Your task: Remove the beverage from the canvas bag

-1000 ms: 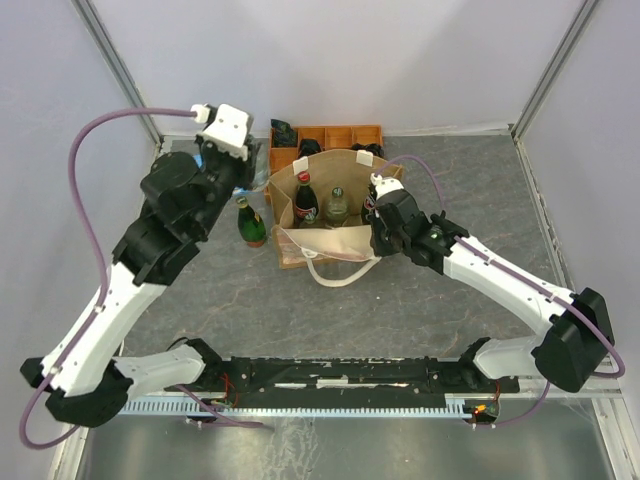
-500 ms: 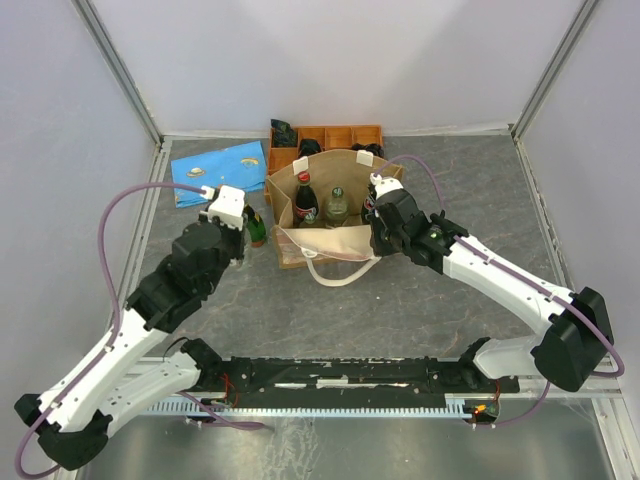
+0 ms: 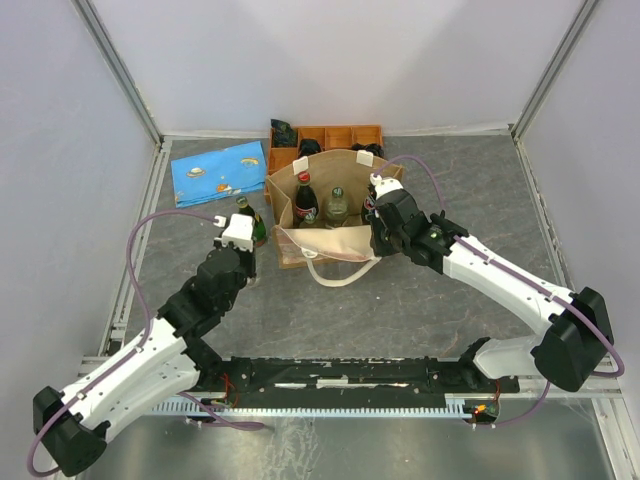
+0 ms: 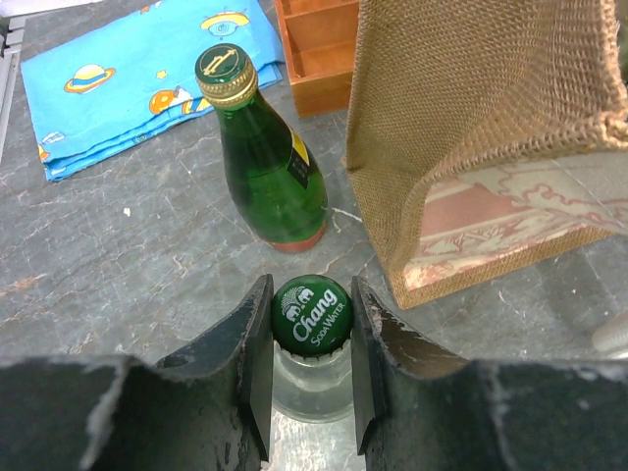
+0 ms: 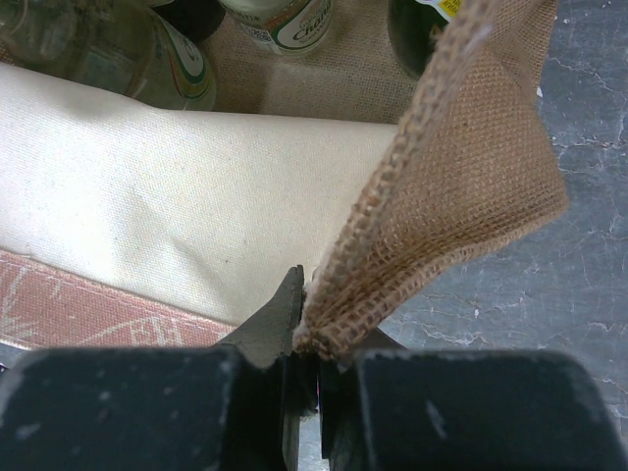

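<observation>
The canvas bag [image 3: 325,222] stands open at the table's middle back, with a dark red-labelled bottle [image 3: 305,200] and a clear bottle [image 3: 336,205] upright inside. My right gripper [image 3: 378,228] is shut on the bag's right rim; in the right wrist view the gripper [image 5: 319,392] pinches the woven edge [image 5: 461,177]. My left gripper [image 3: 238,258] is shut on the green cap of a clear Chang soda bottle [image 4: 311,314], low over the table just left of the bag [image 4: 471,128]. A green bottle [image 4: 270,172] stands on the table just behind it.
A flat blue patterned pouch [image 3: 218,170] lies at the back left. An orange compartmented tray [image 3: 330,135] stands behind the bag. The bag's cream handle [image 3: 335,272] lies on the table in front. Booth walls close in the back and both sides.
My left arm has swung down and forward from high at the back left, carrying the Chang bottle down beside the bag and uncovering the blue pouch. The right arm has not moved.
</observation>
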Tool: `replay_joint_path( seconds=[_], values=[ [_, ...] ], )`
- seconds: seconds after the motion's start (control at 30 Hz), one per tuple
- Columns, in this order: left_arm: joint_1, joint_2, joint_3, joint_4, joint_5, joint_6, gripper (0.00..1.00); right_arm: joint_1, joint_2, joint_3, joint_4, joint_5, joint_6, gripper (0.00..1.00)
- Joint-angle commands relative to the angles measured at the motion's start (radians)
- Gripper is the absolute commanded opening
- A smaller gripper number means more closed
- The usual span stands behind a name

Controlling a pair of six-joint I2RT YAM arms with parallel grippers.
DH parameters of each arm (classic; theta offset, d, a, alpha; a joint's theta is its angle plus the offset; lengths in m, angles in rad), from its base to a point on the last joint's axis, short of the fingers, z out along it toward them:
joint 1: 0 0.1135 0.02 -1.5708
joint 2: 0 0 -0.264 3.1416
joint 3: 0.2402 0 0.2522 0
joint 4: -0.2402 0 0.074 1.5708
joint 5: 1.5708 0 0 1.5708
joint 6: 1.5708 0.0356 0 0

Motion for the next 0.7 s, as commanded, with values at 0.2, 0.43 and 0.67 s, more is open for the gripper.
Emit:
replay_joint_path(
  seconds=[0.2, 0.43, 0.67],
  values=[
    [0.003, 0.069, -0.031, 0.352, -0.035, -0.08, 0.03, 0.004, -0.015, 0.034, 0.023, -0.044, -0.007, 0.11],
    [0.003, 0.085, -0.05, 0.308, -0.035, -0.133, 0.23, 0.003, -0.026, 0.027, 0.023, -0.046, -0.008, 0.12],
    [0.004, 0.043, -0.033, 0.231, -0.038, -0.141, 0.69, 0.003, -0.023, 0.02, 0.03, -0.047, -0.008, 0.12]
  ],
)
